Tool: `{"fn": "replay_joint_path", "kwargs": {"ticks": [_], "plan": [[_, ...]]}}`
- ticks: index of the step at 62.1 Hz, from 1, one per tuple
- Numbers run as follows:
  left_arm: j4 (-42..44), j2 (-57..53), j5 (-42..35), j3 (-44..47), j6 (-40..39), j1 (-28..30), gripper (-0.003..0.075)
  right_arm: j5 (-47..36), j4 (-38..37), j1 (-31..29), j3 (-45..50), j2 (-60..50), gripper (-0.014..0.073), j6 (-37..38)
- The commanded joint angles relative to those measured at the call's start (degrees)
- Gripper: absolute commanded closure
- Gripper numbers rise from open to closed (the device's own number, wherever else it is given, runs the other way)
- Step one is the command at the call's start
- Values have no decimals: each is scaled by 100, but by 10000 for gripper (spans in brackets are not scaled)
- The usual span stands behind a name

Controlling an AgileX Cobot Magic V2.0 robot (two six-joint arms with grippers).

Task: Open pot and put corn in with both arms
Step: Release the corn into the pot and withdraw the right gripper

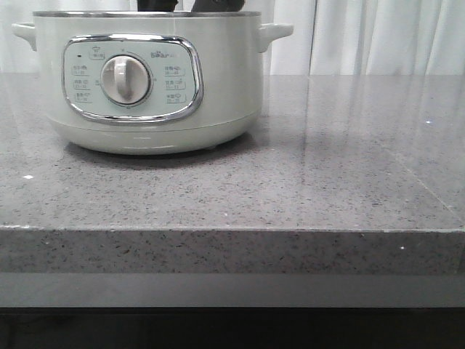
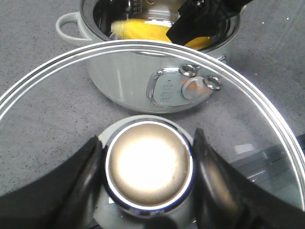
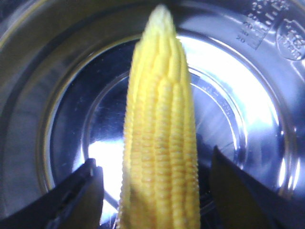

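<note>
The pot [image 1: 149, 87] stands on the grey speckled counter [image 1: 327, 174] with its dial and chrome-framed panel facing the front camera and no lid on its metal rim. The corn [image 3: 159, 138] lies inside the pot, over the shiny steel bottom, its tapered tip pointing away from the right gripper [image 3: 155, 191]. That gripper's dark fingers [image 3: 76, 195] stand spread on either side of the cob with a clear gap on each side, so they are not pinching it. In the left wrist view the right arm's black claw reaches down into the pot's mouth, just above the yellow cob. The left gripper [image 2: 148, 164] is held off to the pot's front side, its two fingers pressed against the round brass-coloured knob [image 2: 148, 164] of the glass lid [image 2: 267, 109], which hangs clear of the pot, the panel visible through the glass
</note>
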Motion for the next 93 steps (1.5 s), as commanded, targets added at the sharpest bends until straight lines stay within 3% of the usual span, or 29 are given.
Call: {"fn": "replay_joint_path", "kwargs": {"ticks": [1, 8, 20, 26, 37, 42, 56, 65, 84, 93], "plan": [[-57, 1, -796, -216, -59, -11, 541, -258, 16, -17, -258, -363, 11, -57], [-57, 1, -796, -216, -59, -11, 541, -284, 10, -17, -327, -397, -34, -57], [-57, 1, -796, -216, -59, -11, 541, -91, -112, -104, -755, -546, 5, -51], [-57, 1, -796, -216, -59, -11, 541, -50, -112, -184, -798, -685, 155, -47], [-57, 1, -796, -216, -59, -11, 541, -50, -112, -329, -798, -824, 558, -47], [-57, 1, -796, -216, -59, -11, 541, 2, -112, -424, -798, -878, 664, -47], [-57, 1, -809, -216, -59, -11, 541, 261, -131, -1040, -714, -1231, 656, 84], [-57, 116, -833, -360, -59, -11, 541, -11, -144, -1615, -54, -1885, 656, 84], [-47, 1014, -860, -1005, 0, -11, 541, -1421, -161, -3199, 3421, -4299, 657, -15], [-34, 1797, -967, -1526, 0, -11, 541, -2172, -164, -3411, 4992, -5463, 657, -67]]}}
